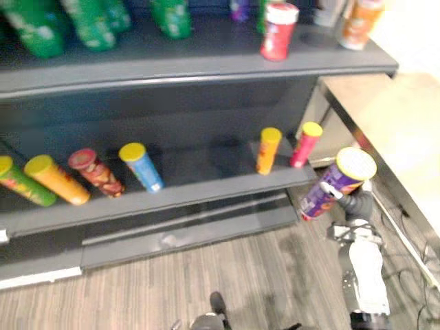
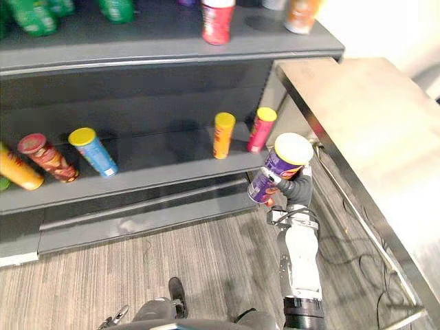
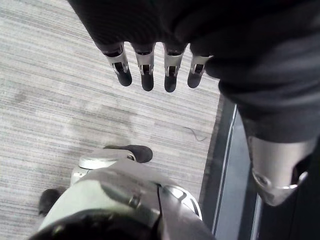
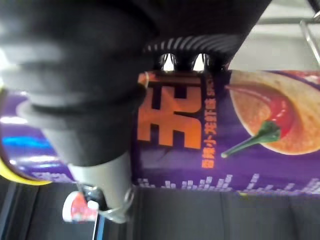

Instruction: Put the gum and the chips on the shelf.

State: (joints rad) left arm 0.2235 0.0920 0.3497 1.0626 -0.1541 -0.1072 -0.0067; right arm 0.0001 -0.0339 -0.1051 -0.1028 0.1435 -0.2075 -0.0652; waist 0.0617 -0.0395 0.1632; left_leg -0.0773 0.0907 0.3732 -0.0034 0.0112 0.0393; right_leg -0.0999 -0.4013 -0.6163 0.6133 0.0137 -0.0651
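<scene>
– Now, nearest: what do the hands do?
– Left hand hangs over the floor, fingers straight. Right hand grips the purple chips can, which is tilted just before the lower shelf.
– Beyond?
– Orange can and pink can stand there, with a red can on the upper shelf.

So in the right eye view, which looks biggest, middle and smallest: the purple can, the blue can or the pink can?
1. Purple can, held in the right hand. It is also nearest the camera, which adds to its size.
2. Blue can.
3. Pink can, a little slimmer than the blue one.
</scene>
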